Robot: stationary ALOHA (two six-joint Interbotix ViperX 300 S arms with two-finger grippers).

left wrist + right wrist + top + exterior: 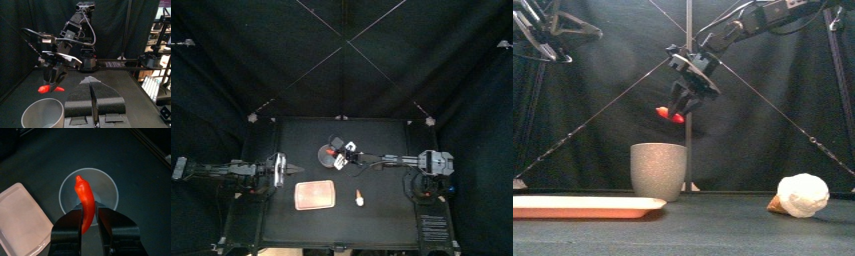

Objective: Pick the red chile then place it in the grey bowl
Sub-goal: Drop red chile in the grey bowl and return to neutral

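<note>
Red chile [671, 114] hung clamped in the right pincer [684, 97], long axis toward 4 o'clock, directly above the mouth of the grey bowl [659, 170]. Left pincer [93, 86] sat closed, well apart at 9 o'clock.

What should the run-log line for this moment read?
phase: place | right tool: shut on red chile, held above grey bowl | release: not yet | left tool: shut, resting at left
</note>
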